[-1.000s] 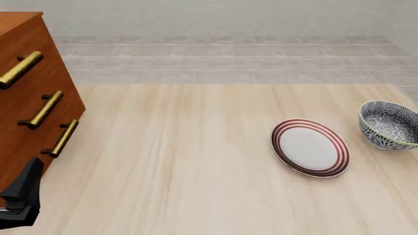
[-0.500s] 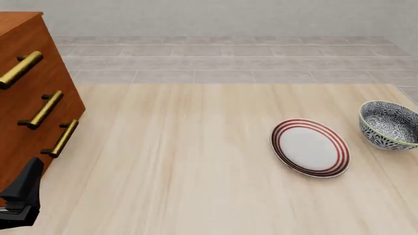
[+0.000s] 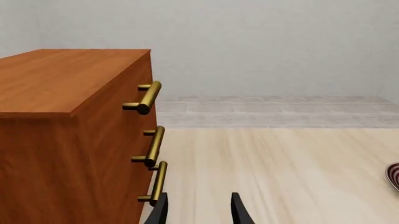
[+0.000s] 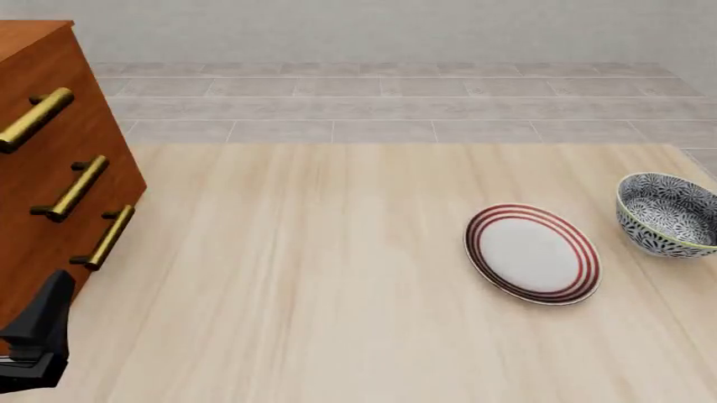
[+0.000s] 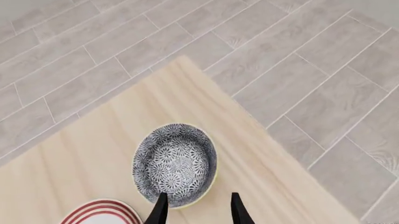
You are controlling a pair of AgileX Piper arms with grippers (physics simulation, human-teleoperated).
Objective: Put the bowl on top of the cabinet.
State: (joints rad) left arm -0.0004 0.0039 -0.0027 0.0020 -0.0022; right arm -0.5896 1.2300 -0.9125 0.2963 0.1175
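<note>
Currently bowl point(image 4: 669, 215) is seen upright at table's point(image 4: 336, 294) far right, w/ plate point(image 4: 532, 253) just left; cabinet point(image 4: 50, 176) far left. Left gripper point(image 3: 198, 212) and right gripper point(image 5: 196, 210) are held apart, nothing gripped.

Left gripper point(image 3: 198, 212): low at the near left, fingers parted, empty.
Right gripper point(image 5: 197, 210): raised, pointing down, fingers parted, empty.

red-ringed white plate point(image 4: 533, 253), wooden table point(image 4: 314, 294); tiled floor point(image 4: 381, 105)
</note>
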